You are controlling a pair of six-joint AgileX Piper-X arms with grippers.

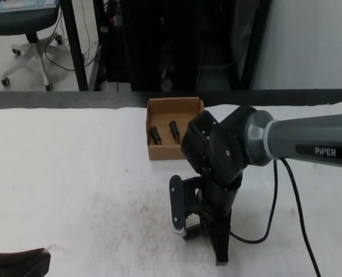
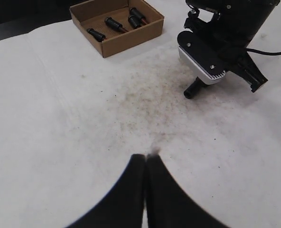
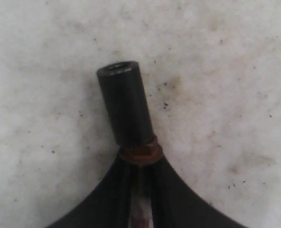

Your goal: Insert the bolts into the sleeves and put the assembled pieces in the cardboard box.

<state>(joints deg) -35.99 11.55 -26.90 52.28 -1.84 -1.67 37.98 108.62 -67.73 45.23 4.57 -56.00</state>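
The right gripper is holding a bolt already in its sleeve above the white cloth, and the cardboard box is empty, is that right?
Not quite. The cardboard box is not empty: the left wrist view shows several dark assembled pieces lying in it. The rest stands: the right gripper is shut on a bolt-and-sleeve piece over the white cloth.

One cardboard box; at least three assembled pieces inside; one sleeved bolt outside.
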